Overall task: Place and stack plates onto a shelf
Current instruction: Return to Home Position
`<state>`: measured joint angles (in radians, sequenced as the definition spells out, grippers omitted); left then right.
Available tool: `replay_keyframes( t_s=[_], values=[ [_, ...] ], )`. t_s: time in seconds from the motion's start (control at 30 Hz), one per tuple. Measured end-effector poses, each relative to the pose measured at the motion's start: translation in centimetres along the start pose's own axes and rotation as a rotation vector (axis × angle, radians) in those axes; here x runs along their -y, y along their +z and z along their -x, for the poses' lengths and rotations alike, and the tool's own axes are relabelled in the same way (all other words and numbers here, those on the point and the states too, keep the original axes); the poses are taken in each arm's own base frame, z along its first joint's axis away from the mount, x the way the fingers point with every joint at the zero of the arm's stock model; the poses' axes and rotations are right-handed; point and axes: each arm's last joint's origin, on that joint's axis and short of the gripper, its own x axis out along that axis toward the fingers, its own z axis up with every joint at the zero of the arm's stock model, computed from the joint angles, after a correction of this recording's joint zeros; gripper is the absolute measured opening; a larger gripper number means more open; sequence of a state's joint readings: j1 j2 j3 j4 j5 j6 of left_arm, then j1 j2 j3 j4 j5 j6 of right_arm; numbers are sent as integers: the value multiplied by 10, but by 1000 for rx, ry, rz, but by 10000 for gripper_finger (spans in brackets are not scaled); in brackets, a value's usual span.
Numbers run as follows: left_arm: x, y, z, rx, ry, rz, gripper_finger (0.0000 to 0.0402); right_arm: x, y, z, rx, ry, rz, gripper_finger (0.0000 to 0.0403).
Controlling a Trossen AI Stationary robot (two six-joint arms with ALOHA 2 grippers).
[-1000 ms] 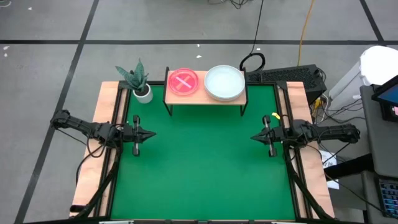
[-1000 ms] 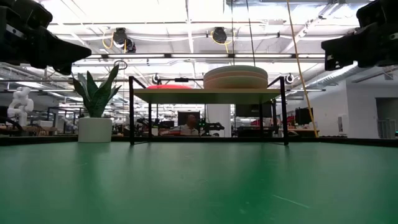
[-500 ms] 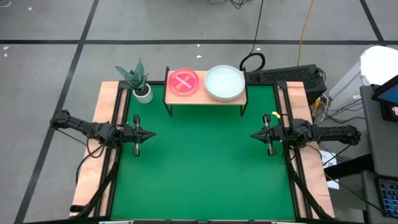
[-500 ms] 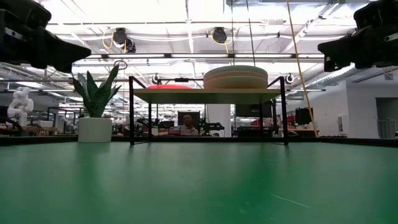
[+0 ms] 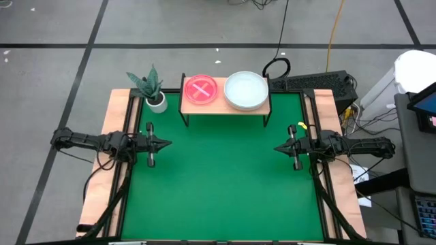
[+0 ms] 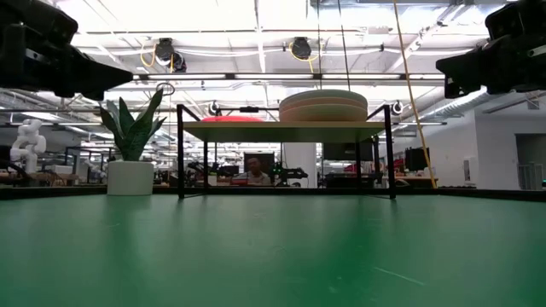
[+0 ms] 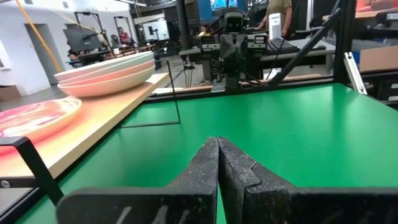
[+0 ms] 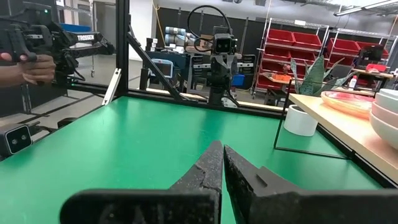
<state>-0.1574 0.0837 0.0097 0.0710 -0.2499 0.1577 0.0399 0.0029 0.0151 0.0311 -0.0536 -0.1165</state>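
The shelf (image 5: 221, 105) stands at the far edge of the green mat on thin black legs. On its wooden top sit a stack of translucent pink plates (image 5: 201, 90) to the left and a stack of larger pale plates (image 5: 246, 90) to the right, white on top. My left gripper (image 5: 169, 143) hovers shut over the mat's left side and points right. My right gripper (image 5: 276, 149) hovers shut over the right side and points left. Both are well short of the shelf and hold nothing. The left wrist view shows the closed left gripper (image 7: 218, 146) and the pale plates (image 7: 106, 74).
A potted plant (image 5: 153, 88) stands on the mat's far left corner, beside the shelf. Open green mat (image 5: 218, 177) lies between the two grippers. A keyboard and cables lie beyond the far right corner. A person's hand (image 8: 25, 68) shows off the table in the right wrist view.
My left gripper has shifted slightly toward the far edge, and its arm has straightened out behind it. It stays shut. The plates and the shelf have not moved.
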Motion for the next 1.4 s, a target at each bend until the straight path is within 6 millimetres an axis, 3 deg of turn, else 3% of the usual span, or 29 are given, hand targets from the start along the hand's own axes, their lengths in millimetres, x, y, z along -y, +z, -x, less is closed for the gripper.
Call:
replay_keyframes(
  t_s=[0.6,1.4],
  values=[
    [-12,-5,-2,-37,56,27,1,0,0,0,2,0,0,0],
    [-12,-5,-2,-35,23,45,1,0,0,0,2,0,0,0]
  ],
)
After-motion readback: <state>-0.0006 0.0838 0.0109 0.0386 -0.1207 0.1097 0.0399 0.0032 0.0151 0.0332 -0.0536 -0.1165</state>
